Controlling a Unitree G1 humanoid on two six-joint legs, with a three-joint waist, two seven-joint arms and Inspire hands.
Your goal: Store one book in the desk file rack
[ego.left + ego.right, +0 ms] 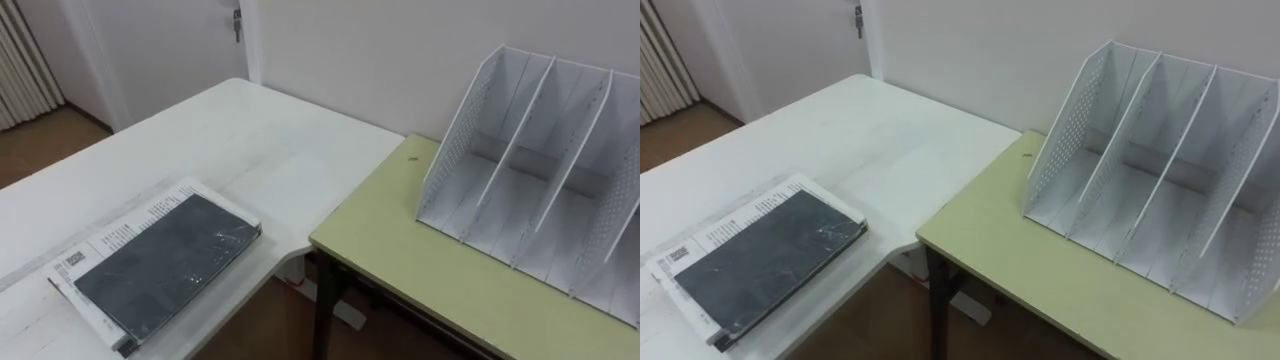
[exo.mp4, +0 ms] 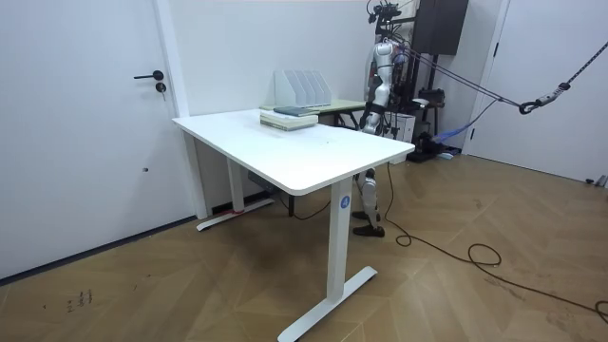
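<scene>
**Left eye view: book flat on desk, rack empty**

- **Item 1:** book (image 1: 165, 262), dark glossy cover. It lies flat at 8 o'clock on a white printed volume (image 1: 100, 245), and both rest on the white desk (image 1: 250, 140).
- **Item 2:** file rack (image 1: 540, 190), white with a perforated side wall. It stands upright at 3 o'clock on the green desk (image 1: 420, 270), and the compartments that can be seen are empty.
- **Relation:** book and rack are well apart.
- **Robot hand, left and right:** state cannot be told. The robot is too small in the room view, where it stands beyond the white desk, beside the green one.
- **Step, as judged:** approach, with the book not yet grasped.
- **Next move:** it likely calls for a reach toward 8 o'clock and lifting the book off the volume. The book would then be turned on edge and slid between two dividers.
</scene>
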